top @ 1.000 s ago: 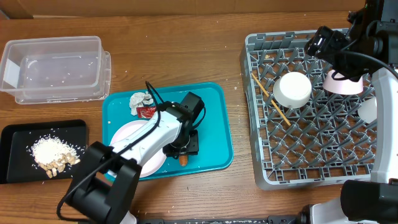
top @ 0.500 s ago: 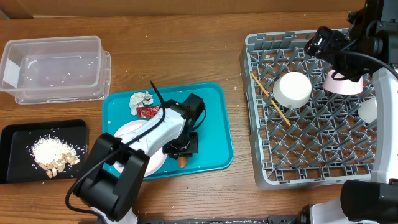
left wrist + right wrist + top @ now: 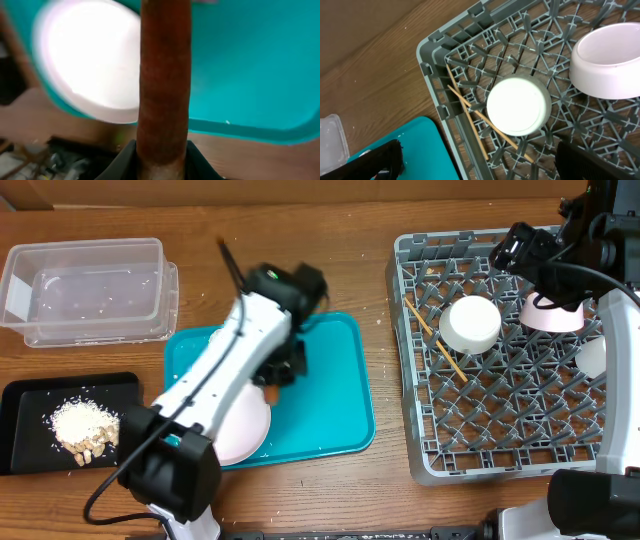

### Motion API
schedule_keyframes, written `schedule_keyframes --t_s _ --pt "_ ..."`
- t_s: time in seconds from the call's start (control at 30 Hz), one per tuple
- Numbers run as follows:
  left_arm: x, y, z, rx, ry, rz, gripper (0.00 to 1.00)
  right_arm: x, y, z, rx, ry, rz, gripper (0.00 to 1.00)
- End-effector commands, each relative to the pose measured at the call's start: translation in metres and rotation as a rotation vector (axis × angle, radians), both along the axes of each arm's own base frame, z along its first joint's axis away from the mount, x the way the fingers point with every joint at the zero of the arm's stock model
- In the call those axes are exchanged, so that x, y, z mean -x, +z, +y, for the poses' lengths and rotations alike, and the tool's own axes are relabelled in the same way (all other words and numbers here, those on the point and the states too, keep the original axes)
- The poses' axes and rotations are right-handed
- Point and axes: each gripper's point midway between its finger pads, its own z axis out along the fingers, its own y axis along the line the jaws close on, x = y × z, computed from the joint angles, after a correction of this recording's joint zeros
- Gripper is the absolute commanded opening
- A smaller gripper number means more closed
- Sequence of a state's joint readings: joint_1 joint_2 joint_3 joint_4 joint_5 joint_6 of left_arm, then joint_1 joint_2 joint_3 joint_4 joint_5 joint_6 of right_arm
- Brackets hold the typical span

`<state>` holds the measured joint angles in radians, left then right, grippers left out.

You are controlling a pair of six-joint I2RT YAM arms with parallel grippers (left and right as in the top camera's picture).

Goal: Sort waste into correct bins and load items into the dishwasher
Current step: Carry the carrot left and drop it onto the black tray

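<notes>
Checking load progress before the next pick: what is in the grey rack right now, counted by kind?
Bowls: 2, a white bowl and a pink bowl
Cups: 1, a white cup
Chopsticks: 2
Total: 5 in the dish rack

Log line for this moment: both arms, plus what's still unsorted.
left jaws: shut on carrot, above teal tray | right jaws: open, over dish rack | plate: on teal tray | rice: in black tray
</notes>
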<state>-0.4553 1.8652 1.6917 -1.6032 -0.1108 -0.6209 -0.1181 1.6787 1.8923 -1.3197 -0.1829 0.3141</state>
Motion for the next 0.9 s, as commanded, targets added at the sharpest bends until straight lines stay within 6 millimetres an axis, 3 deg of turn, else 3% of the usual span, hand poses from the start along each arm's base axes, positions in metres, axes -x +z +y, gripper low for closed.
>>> schedule_keyframes --t_s 0.0,0.1,0.23,0.4,0.6,0.87 --pt "-0.025 0.043 0.063 -0.117 0.179 -0.170 0.04 -0.003 0.012 -0.001 0.007 -0.004 -0.036 1.00" --pt "-0.027 0.063 0.109 -0.110 0.332 -0.236 0.04 -0.003 0.012 -0.001 0.007 -0.004 -0.037 1.00" --pt "-0.014 0.078 0.186 -0.109 0.605 -0.280 0.04 -0.003 0.012 -0.001 0.007 -0.004 -0.037 1.00" --pt "0.005 0.069 0.252 -0.037 0.866 -0.274 0.04 -0.003 0.012 -0.001 0.007 -0.003 -0.037 1.00" --pt "0.032 0.025 0.311 0.028 1.139 -0.272 0.04 -0.003 0.012 -0.001 0.006 -0.004 -0.037 1.00" --pt "0.064 -0.056 0.329 0.094 1.310 -0.245 0.04 -0.003 0.012 -0.001 0.007 -0.004 -0.037 1.00"
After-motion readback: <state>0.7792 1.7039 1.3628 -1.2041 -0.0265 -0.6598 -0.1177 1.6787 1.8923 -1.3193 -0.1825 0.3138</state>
